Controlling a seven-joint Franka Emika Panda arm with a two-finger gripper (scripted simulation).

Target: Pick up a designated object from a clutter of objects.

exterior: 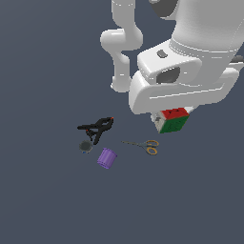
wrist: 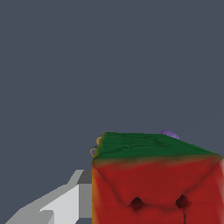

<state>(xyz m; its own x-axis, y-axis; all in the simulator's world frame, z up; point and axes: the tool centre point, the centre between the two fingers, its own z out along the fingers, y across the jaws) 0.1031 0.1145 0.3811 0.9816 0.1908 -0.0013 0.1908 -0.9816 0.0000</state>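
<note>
The puzzle cube [exterior: 171, 120], with red, green and white faces, sits right under my white gripper hand [exterior: 172, 112]. The hand hides the fingertips in the exterior view. In the wrist view the cube [wrist: 153, 179] fills the near part of the picture, red face towards the camera and green face beyond it. One grey finger [wrist: 61, 203] lies flat against its side; the other finger is out of frame. The gripper is shut on the cube. The cube stands apart from the other clutter.
On the dark floor towards the exterior view's left lie a black clamp with red tips [exterior: 97, 127], a small dark round piece [exterior: 86, 146], a purple ribbed cup [exterior: 107, 158] and orange-handled scissors [exterior: 145, 145]. The arm's white links [exterior: 121, 47] rise behind.
</note>
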